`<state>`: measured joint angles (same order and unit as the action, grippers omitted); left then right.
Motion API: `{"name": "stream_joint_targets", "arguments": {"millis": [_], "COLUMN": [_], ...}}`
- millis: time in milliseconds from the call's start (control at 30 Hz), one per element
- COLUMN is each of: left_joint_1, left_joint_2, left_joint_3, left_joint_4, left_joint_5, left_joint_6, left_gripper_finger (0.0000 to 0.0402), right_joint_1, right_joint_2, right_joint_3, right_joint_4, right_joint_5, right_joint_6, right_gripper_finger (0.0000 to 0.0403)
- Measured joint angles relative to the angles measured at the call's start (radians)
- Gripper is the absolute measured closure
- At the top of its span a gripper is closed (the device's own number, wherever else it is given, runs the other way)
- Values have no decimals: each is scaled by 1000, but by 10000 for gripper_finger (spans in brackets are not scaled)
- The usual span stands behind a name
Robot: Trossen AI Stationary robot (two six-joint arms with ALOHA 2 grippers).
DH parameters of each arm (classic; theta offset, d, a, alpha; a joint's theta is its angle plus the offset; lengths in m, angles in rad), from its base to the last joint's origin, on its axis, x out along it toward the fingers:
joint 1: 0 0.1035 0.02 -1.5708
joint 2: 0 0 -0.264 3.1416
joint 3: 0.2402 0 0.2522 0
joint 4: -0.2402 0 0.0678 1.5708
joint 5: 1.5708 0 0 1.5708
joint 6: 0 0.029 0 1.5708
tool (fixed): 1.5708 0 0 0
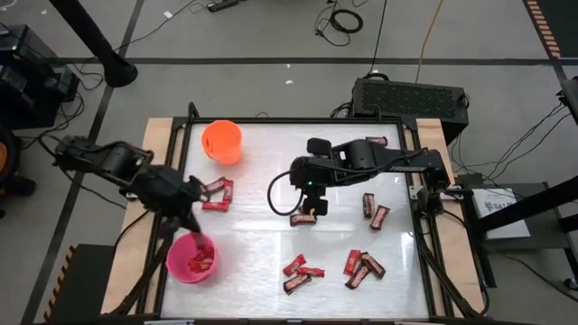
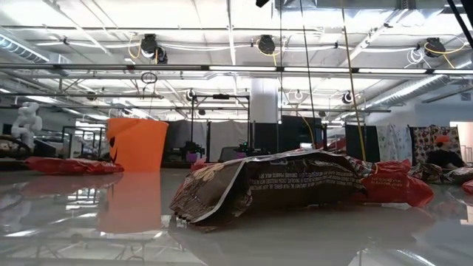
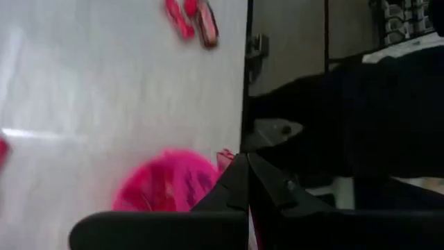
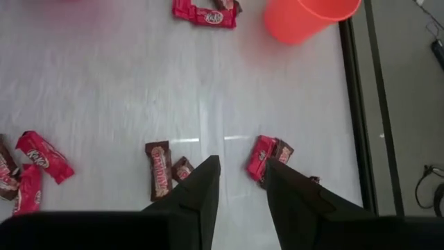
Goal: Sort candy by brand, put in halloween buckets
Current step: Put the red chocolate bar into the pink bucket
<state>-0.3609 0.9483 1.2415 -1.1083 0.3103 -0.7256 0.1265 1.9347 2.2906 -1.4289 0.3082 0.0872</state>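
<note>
1. The left gripper (image 1: 191,226) sits just above the hot pink bucket (image 1: 185,269) near the table's front-left corner, fingers pinched fully together with a red wrapped bar showing at their tips. In its wrist view the closed fingertips (image 3: 244,182) hang right beside the pink rim (image 3: 163,182).
2. The right gripper (image 1: 310,206) is mid-table with its jaws partly apart and nothing between them as far as I can see. A dark brown bar (image 4: 159,169) and a red bar (image 4: 261,157) lie on either side of its fingers.
3. My guess: the right arm is idle, hovering well above the table. For a pick, I'd centre on one bar only, come straight down and close across its narrow width, since these wrappers look slick and crinkly and sit close to neighbours.
4. The candy is flat little wrapped bars, some bright red, some dark brown. A few red ones (image 1: 200,260) are already in the pink bucket; the rest is scattered, mostly over the table's right half.
5. The orange bucket (image 1: 222,142) stands upright at the back left, with a red pair (image 1: 217,191) lying near it.
</note>
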Motion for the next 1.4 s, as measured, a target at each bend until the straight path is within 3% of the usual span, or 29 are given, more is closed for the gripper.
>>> {"name": "stream_joint_targets", "arguments": {"millis": [267, 500, 667, 933, 1033, 1200, 1400], "left_joint_1": [-146, -190, -189, -185, -156, -50, 164], "left_joint_2": [21, 55, 78, 90, 89, 89, 136], "left_joint_3": [-51, -167, -219, -224, -206, -203, -263], "left_joint_4": [-8, -7, -8, -9, -8, -6, -9], "left_joint_5": [-25, 16, -51, -54, -123, -421, -422], "left_joint_6": [-112, -159, -155, -83, -1, 163, 376], "left_gripper_finger": [401, 400, 369, 315, 310, 309, 294], "right_joint_1": [-2, -3, -14, -16, -16, -16, -16], "right_joint_2": [0, 0, 0, 0, 0, 0, 0], "right_joint_3": [0, 0, 0, 0, 0, 0, 0], "right_joint_4": [5, 9, 23, 55, 54, 57, 44], "right_joint_5": [0, 0, 0, 0, -1, -49, -52], "right_joint_6": [-24, -29, -36, -38, -24, -8, 60], "right_gripper_finger": [294, 294, 294, 294, 294, 294, 294]}}
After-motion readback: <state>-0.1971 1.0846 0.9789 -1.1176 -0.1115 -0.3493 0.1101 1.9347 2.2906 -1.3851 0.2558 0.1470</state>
